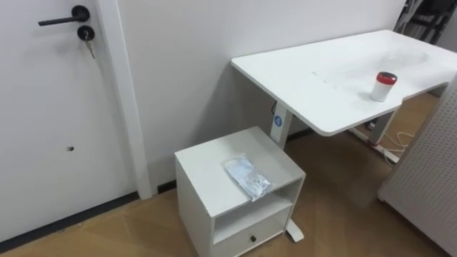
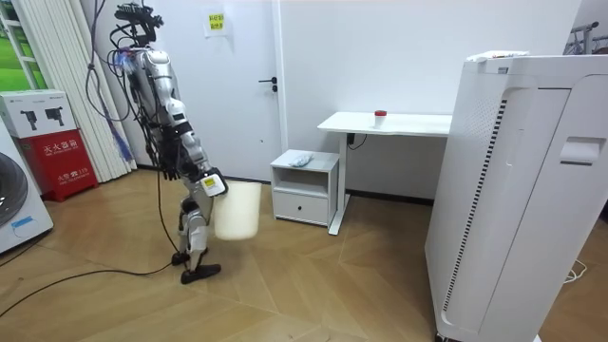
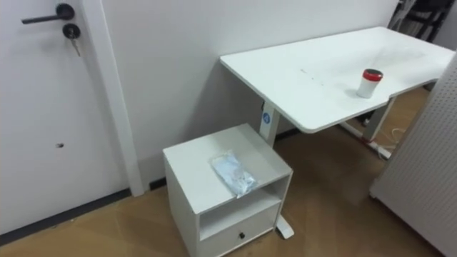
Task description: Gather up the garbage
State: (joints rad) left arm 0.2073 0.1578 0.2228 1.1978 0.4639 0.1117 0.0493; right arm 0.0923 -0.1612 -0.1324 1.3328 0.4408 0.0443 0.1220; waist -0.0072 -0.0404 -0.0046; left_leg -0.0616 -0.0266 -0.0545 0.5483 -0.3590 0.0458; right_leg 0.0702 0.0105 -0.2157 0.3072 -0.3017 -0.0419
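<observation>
A crumpled clear plastic wrapper [image 1: 248, 176] [image 3: 233, 172] lies on top of a small white cabinet [image 1: 207, 160] [image 3: 191, 158], towards its right front; in the room view the wrapper [image 2: 300, 159] shows as a pale scrap. I stand on the wooden floor a few steps from the cabinet, facing it. My right hand [image 2: 210, 182] is at the rim of a white bin [image 2: 237, 210] that hangs beside my legs, off the floor. A white cup with a red lid [image 1: 384, 86] [image 3: 369, 83] stands upright on the white desk [image 1: 314, 78].
The cabinet has an open shelf and a drawer [image 1: 251, 235] and stands against the desk's leg [image 1: 280, 127]. A white door [image 1: 50, 114] is to the left. A perforated white panel [image 1: 435, 178] rises at the right, a tall white appliance [image 2: 513, 190].
</observation>
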